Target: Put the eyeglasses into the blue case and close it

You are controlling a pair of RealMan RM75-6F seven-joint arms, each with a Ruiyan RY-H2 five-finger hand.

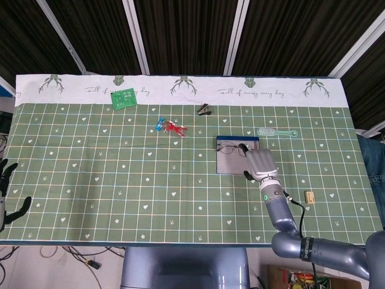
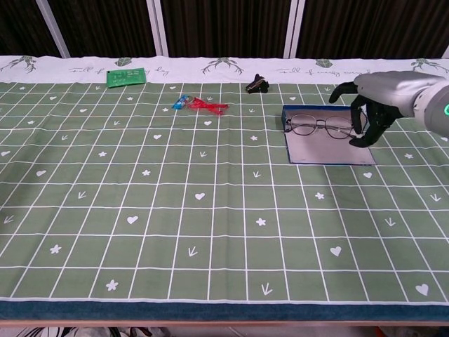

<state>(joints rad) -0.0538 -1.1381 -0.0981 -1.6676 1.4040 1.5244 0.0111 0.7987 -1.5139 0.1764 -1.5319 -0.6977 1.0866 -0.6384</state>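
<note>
While the glasses (image 2: 319, 127) lie inside the open blue case (image 2: 326, 151), the right hand (image 2: 370, 112) hangs over the case's right end with fingers (image 2: 358, 119) curled on the frame, and the left hand (image 1: 7, 191), far from the case, has fingers spread.

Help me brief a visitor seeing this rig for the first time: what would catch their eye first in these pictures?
First, the right hand hovering at the right end of the eyeglasses, which lie on the open blue case right of the table's middle. Next, the small red and blue item further left. The left hand sits far off at the table's left edge.
</note>
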